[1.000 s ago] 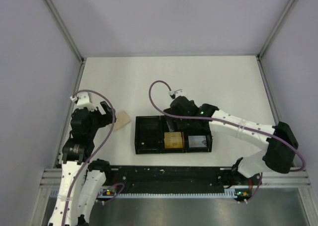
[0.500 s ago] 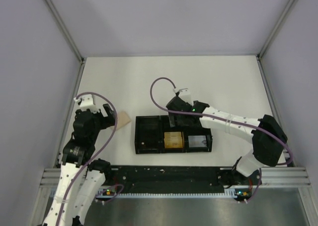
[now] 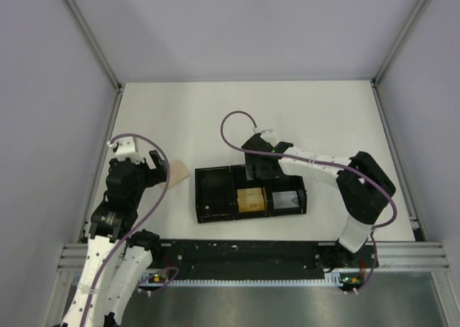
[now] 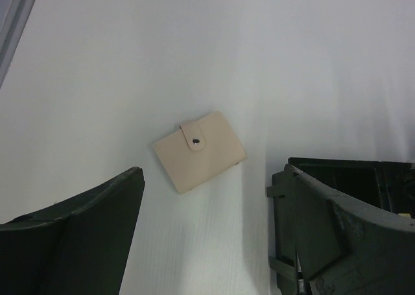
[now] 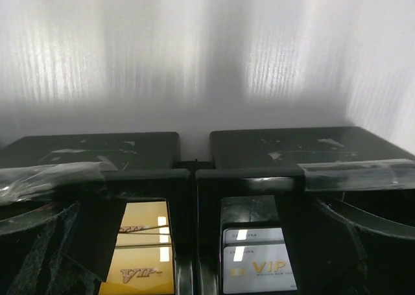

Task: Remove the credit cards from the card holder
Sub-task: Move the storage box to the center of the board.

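The holder [image 4: 200, 151] lies snapped shut on the table [image 4: 292, 61], just left of the tray [image 3: 213, 196]. We judge that turning the tray is the step in hand; whether cards remain inside the holder we cannot tell. At least two pale cards [image 5: 256, 269] already lie in the tray's right compartment. Our left gripper [image 4: 211, 173] hovers over the holder, jaws wide and empty; next it must descend and work the flap. Our right gripper [image 5: 201, 204] is down at the tray, jaws wide, pushing it round. Since a second ago its elbow has swung inward; the left arm and holder are unchanged.
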`<state>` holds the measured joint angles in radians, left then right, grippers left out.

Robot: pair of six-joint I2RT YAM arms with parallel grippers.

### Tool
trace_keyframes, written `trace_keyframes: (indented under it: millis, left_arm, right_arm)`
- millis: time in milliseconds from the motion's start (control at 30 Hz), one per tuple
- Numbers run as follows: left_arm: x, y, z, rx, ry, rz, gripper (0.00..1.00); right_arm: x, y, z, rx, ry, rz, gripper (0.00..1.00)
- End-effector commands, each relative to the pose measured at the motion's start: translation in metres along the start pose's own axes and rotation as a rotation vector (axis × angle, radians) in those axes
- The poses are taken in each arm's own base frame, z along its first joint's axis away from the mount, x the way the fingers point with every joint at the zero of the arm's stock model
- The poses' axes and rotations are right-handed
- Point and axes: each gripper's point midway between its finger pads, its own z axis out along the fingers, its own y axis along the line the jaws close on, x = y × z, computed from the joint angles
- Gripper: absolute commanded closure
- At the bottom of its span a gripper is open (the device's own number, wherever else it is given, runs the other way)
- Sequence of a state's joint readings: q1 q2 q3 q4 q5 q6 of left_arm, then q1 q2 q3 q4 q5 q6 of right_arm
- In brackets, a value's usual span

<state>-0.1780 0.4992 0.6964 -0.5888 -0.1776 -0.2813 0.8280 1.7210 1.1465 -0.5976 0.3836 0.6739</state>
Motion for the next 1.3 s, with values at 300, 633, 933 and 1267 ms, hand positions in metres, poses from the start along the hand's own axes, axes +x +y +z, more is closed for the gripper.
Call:
trace_keyframes:
  millis: [300,633,933,1267]
  left_arm:
    - [-0.004,0.001,0.001,-0.004,-0.022,0.013,0.08]
    - [-0.002,0.001,0.002,-0.003,-0.016,0.016,0.08]
    - [-0.002,0.001,0.003,-0.002,-0.014,0.018,0.08]
    - [-0.001,0.0,0.004,0.002,-0.009,0.017,0.08]
  right_arm:
    - [-0.093,0.004,0.036,-0.018,-0.176,0.225,0.11]
    - [-0.13,-0.03,0.068,0.076,-0.227,0.355,0.11]
    - [-0.157,-0.055,0.084,0.131,-0.274,0.472,0.11]
    - [-0.185,-0.078,0.076,0.161,-0.322,0.417,0.11]
